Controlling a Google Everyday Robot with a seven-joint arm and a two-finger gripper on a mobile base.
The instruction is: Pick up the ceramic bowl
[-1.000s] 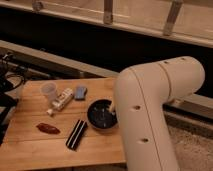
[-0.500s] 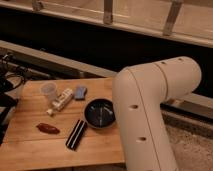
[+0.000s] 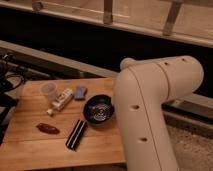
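Claw out of your sight: the white arm (image 3: 150,110) fills the right side and shows only its elbow and links, so you cannot tell whether it is released or clenched.

Scanning the wooden bench (image 3: 30,145) from the left, you meet a reddish-brown flat item (image 3: 48,128) at about 8 o'clock from the bench's middle. Up at 11 o'clock stands a translucent plastic cup (image 3: 48,91), and just beside it, toward 3 o'clock, a pale bottle (image 3: 61,101) lies on its side. A small blue block (image 3: 80,92) sits beyond the bottle's top end. A dark striped bar (image 3: 76,134) lies at 6 o'clock, tilted. At 3 o'clock from the bench's middle hangs the ceramic bowl (image 3: 98,109), lifted and tilted, close against the arm's left edge.
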